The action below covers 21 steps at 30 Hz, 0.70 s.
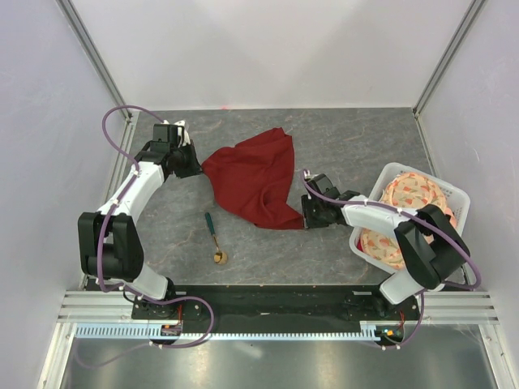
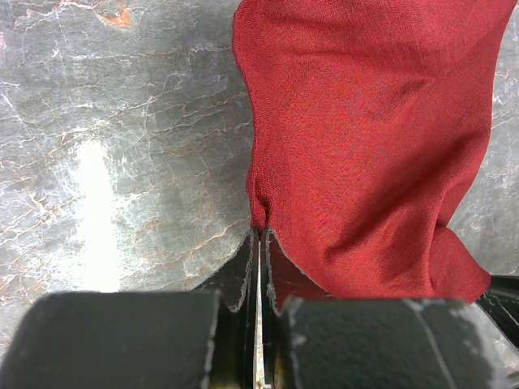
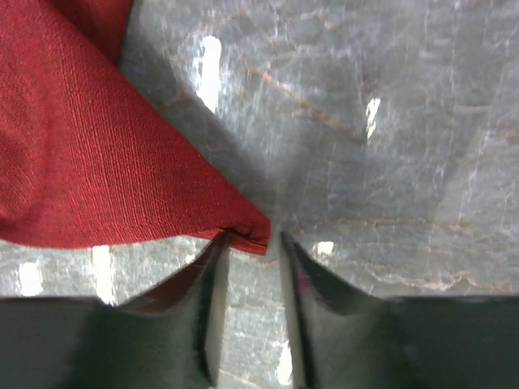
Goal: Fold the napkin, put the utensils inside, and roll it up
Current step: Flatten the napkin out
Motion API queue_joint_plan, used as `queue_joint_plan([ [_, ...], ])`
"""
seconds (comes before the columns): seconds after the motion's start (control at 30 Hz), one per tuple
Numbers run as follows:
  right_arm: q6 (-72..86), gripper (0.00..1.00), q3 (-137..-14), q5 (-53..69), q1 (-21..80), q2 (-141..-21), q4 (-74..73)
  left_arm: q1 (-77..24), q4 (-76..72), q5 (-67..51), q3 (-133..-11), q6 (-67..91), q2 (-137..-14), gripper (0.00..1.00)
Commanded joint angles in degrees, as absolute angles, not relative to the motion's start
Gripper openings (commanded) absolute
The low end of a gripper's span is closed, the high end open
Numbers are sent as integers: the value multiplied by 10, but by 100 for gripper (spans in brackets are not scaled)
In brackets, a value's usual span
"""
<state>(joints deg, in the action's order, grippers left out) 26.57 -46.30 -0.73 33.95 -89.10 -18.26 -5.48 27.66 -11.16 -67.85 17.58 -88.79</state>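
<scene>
left claw [image 2: 259, 235] pinches one corner of the napkin [image 1: 253, 177], heaped on the bench [image 1: 357, 138], while right claw [image 3: 253, 237] stands part spread around the opposite corner, seemingly to pull it flat for folding.

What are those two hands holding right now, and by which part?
The left hand pinches the red napkin by its left corner. The right hand sits open at another corner, gripping nothing yet.
</scene>
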Motion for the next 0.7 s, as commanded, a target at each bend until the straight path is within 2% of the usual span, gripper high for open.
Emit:
queue_joint_plan([
  [0.0, 258, 27, -468, -13, 339, -923, -160, -51, 272, -132, -682, 154, -889, 2],
  [0.1, 258, 11, -475, -19, 340, -927, -156, -51, 271, -137, -684, 155, -889, 2],
  [0.13, 255, 0, -482, -25, 339, -926, -157, -51, 272, -139, -684, 155, -889, 2],
  [0.37, 207, 0, -565, -128, 314, -867, -219, -46, 272, -154, -718, 177, -858, 2],
  [0.67, 81, 0, -774, -293, 286, -747, -271, -44, 290, -170, -946, 243, -822, 2],
])
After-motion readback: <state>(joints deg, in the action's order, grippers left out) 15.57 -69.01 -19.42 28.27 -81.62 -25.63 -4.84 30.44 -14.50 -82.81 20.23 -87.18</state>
